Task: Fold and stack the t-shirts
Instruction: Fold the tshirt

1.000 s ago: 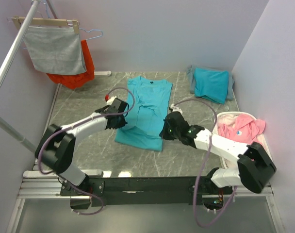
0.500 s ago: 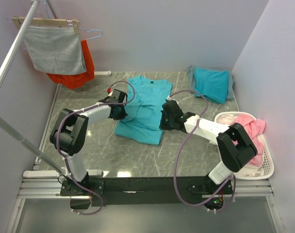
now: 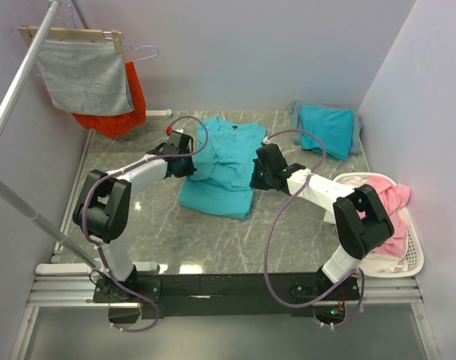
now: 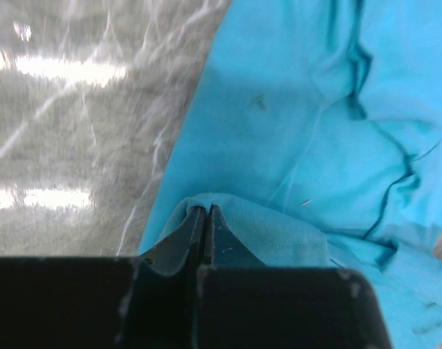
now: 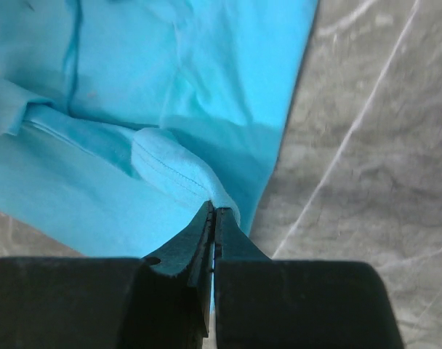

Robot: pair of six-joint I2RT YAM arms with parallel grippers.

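Observation:
A turquoise t-shirt (image 3: 226, 154) lies on the marble table, collar toward the back, its middle bunched. My left gripper (image 3: 189, 166) is shut on a fold of its left edge; the left wrist view shows cloth pinched between the closed jaws (image 4: 206, 211). My right gripper (image 3: 256, 177) is shut on the shirt's right edge; the right wrist view shows a hemmed fold at the closed tips (image 5: 214, 212). A second turquoise shirt (image 3: 327, 129) lies folded at the back right.
A white basket (image 3: 412, 255) with pink garments (image 3: 379, 199) stands at the right. A grey cloth (image 3: 85, 75) and an orange-red garment (image 3: 130, 109) hang from a rack at the back left. A grey cloth (image 3: 295, 120) lies under the folded shirt.
Both grippers have moved toward the back of the table with the shirt's side edges pinched. The shirt's lower part has drawn up and bunched toward the collar.

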